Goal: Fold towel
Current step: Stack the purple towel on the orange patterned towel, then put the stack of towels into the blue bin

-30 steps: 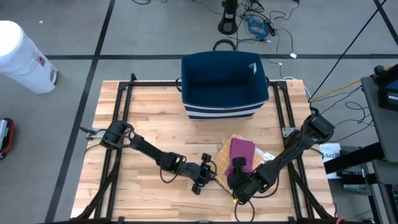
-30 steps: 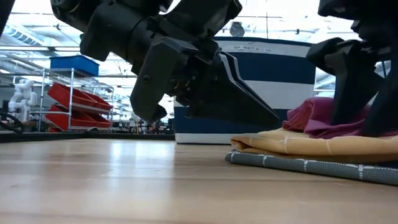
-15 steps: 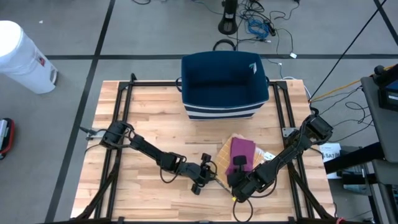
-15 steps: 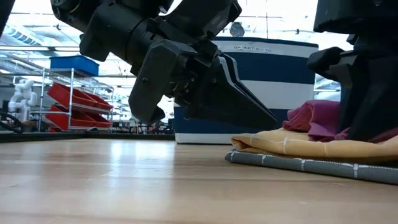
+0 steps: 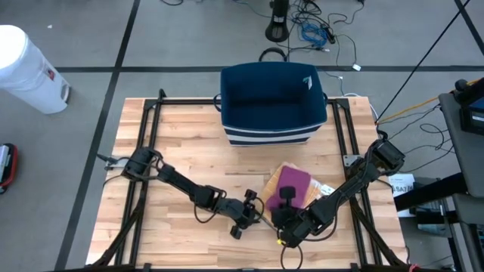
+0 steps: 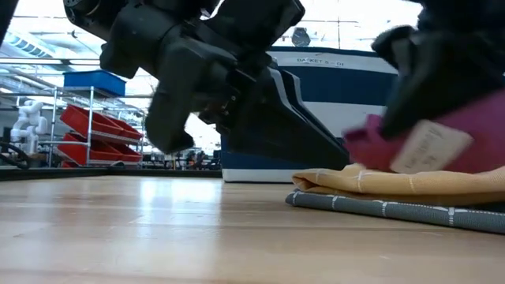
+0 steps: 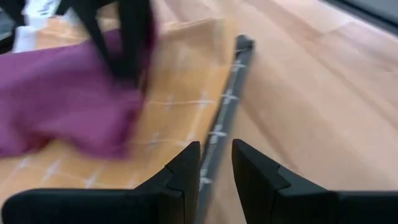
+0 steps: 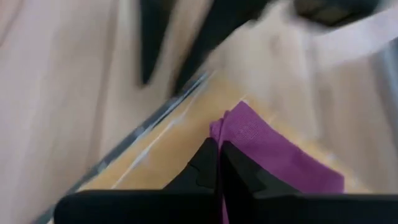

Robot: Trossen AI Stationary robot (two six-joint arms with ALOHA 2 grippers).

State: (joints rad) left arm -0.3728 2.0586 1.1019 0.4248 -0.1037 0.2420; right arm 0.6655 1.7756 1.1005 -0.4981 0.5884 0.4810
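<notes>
Near the table's front right lies a stack of towels: a purple towel (image 5: 295,180) on an orange one (image 5: 272,183), with a grey one (image 6: 379,209) underneath on the wood. My right gripper (image 5: 286,198) is shut on the purple towel, whose near end (image 6: 465,134) is raised and shows a white label (image 6: 430,146). My left gripper (image 5: 257,211) is low at the stack's left edge. Its fingers (image 7: 186,168) stand a narrow gap apart, on either side of the grey towel's edge (image 7: 227,99). My right gripper pinches the purple towel at its near edge (image 8: 249,134) between its two fingers, coming from the table's near side. One layer or several, I cannot tell. That end is lifted off the orange towel and the far part still lies on the stack. Whether my left gripper touches the stack, I cannot tell.
A dark blue basket (image 5: 272,102) with white stripes stands at the table's far middle. Black frame rails (image 5: 144,151) run along the table's left and right sides. Bare wood lies to the left of the stack. A white bin (image 5: 26,68) stands on the floor beyond the table.
My right gripper has shut on the purple towel's near edge and drawn it up. That end now stands lifted off the orange towel with its white label showing, while the orange and grey towels stay flat.
</notes>
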